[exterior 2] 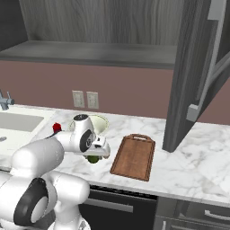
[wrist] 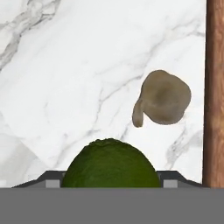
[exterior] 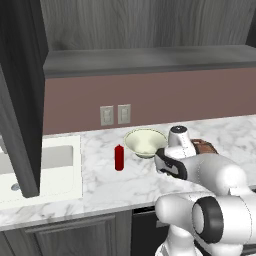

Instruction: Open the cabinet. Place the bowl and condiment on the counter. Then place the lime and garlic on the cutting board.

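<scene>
Hand view: my gripper [wrist: 109, 186] is clamped around the bumpy green lime [wrist: 109, 164]. Lumpy tan garlic [wrist: 162, 98] rests on veined marble counter [wrist: 65, 87], beside the wooden cutting board [wrist: 214, 87].

Glossy white rounded arm segments with dark grey joint rings and black-capped round joint ends

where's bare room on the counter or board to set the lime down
The whole cutting board is bare. Marble counter right of the board, past the open cabinet door, is free too, as is the strip between the red condiment bottle and the sink. Crowded: around the tool, where lime, garlic and bowl cluster.
</scene>
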You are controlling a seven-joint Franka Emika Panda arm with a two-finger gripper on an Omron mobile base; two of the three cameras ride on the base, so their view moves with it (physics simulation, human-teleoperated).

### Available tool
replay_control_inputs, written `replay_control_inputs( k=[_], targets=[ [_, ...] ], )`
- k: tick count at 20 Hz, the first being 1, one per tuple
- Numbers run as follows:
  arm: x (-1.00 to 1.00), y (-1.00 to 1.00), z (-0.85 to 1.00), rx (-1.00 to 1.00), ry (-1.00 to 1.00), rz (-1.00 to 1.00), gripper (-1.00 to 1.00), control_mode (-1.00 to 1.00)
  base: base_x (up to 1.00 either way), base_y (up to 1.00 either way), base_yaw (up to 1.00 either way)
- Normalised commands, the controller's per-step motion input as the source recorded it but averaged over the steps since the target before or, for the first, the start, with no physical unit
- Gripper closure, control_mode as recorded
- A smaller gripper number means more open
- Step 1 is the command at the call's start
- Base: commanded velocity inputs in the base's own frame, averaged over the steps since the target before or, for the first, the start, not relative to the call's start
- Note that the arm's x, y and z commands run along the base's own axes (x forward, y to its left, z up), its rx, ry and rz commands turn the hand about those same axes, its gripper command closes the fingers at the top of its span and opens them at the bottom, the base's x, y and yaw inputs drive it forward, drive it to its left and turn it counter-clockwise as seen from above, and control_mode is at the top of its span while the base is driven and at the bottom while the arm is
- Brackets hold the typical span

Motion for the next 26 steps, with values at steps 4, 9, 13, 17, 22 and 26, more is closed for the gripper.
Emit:
replay_control_inputs(
  k=[4,9,13,17,22,26],
  targets=[
    [-0.36,-0.15,0.14,0.02,-0.05,0.00,1.00,-1.00,0.00,0.00,0.00],
    [-0.22,-0.22,0.13,0.01,-0.07,0.00,1.00,-1.00,0.00,0.00,0.00],
    [-0.09,-0.23,0.11,0.01,-0.12,0.00,1.00,-1.00,0.00,0.00,0.00],
    [0.00,-0.27,0.06,0.02,-0.11,0.00,1.00,-1.00,0.00,0.00,0.00],
    [0.00,-0.27,0.03,0.03,-0.08,0.00,1.00,-1.00,0.00,0.00,0.00],
    [0.00,-0.30,0.06,0.04,-0.05,0.00,1.00,-1.00,0.00,0.00,0.00]
  ],
)
